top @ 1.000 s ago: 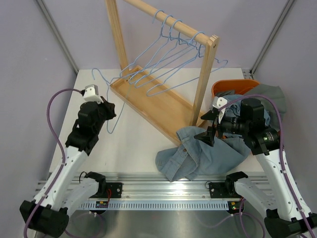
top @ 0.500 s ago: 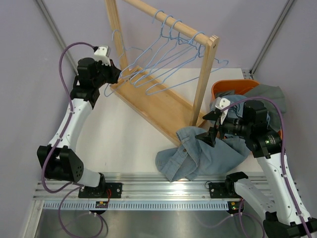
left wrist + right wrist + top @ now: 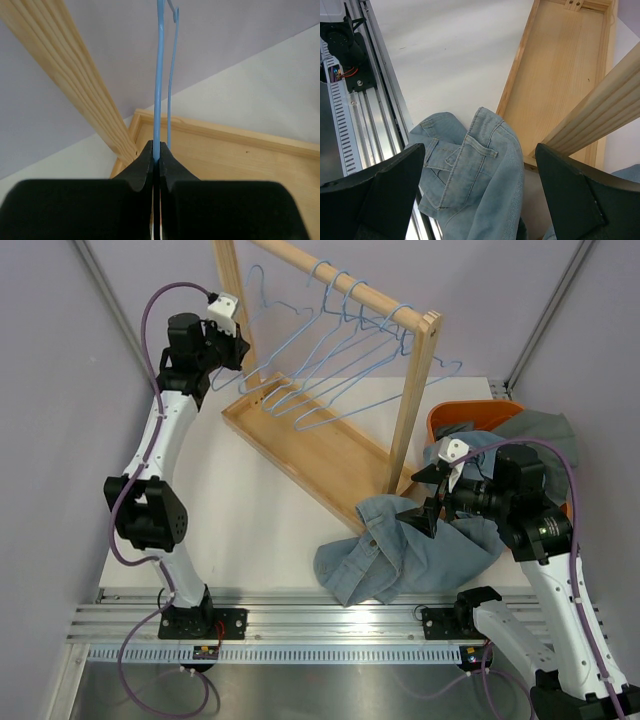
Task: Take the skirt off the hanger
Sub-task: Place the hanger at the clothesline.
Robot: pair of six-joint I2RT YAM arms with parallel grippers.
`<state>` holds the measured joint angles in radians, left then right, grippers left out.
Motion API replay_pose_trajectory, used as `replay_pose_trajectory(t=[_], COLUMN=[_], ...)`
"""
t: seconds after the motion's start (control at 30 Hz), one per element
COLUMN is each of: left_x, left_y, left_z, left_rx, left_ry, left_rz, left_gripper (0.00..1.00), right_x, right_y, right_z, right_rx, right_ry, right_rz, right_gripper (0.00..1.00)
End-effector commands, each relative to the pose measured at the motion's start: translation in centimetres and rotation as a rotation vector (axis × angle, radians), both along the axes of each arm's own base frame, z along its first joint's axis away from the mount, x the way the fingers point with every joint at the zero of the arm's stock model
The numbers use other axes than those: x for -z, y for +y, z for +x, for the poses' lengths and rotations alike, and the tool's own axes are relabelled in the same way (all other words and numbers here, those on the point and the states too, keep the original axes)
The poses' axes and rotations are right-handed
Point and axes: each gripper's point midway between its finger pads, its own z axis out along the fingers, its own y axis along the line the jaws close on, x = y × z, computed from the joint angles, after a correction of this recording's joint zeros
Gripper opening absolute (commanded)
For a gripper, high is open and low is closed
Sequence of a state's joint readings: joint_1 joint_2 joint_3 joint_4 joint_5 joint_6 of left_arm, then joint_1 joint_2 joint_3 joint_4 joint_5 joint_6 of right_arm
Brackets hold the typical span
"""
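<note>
Left jaws are clamping the hanger (image 3: pixel 159 75), right jaws hovering spread and empty over the skirt (image 3: pixel 470 170); risking wire pivoting and snagging the rack (image 3: pixel 65 65).

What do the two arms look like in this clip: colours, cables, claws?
The left arm and right arm have white links, black joints and a looping purple cable. The left claw and right claw are black, each beside a small white camera.
</note>
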<state>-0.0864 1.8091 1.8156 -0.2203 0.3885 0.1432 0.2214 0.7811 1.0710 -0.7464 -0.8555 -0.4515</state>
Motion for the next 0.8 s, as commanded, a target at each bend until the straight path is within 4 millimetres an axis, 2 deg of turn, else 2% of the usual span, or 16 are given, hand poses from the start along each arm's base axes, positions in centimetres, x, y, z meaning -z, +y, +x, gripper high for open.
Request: replay_pose_trajectory(t=[0.0,0.03,0.23,0.27,0.43,0.47,0.6,0.77], left_x=[-5.0,-5.9,-7.4,-8.1,-9.3,-8.7,-10.8,-12.2], left_y=[-1.5,-1.7,-4.7,-5.4,-6.9,-7.0,-8.2,-9.8], left_z=[0.6,0.6,1.3,1.7,2.8,3.0,3.1,3.3], left_rx=[0.079,0.087,0.157,0.167,0.188,0.189,0.203,0.220], left_ry=[-0.137,-0.157,-0.187,-0.205,-0.240,-0.231,-0.292,-0.337], left_rz=[0.002,-0.002,-0.007,-0.006,-0.018,-0.017,-0.037,-0.061], left_gripper=[0.00,0.00,0.00,0.00,0.00,0.00,0.00,0.00], right_x=[-1.0,-1.0,-1.3,-1.5,-1.7,-1.7,-1.6,-1.7], right_y=[0.0,0.0,0.0,0.0,0.1,0.1,0.1,0.2], right_z=[-0.1,0.0,-0.1,-0.1,-0.4,-0.5,-0.8,-1.1], right_rx=[0.000,0.002,-0.002,-0.004,-0.007,-0.008,-0.009,-0.020], right_ry=[-0.031,-0.033,-0.043,-0.048,-0.049,-0.049,-0.045,-0.037], right_rz=[0.016,0.017,0.023,0.027,0.044,0.046,0.056,0.077], right_gripper=[0.99,0.99,0.99,0.99,0.99,0.99,0.99,0.99])
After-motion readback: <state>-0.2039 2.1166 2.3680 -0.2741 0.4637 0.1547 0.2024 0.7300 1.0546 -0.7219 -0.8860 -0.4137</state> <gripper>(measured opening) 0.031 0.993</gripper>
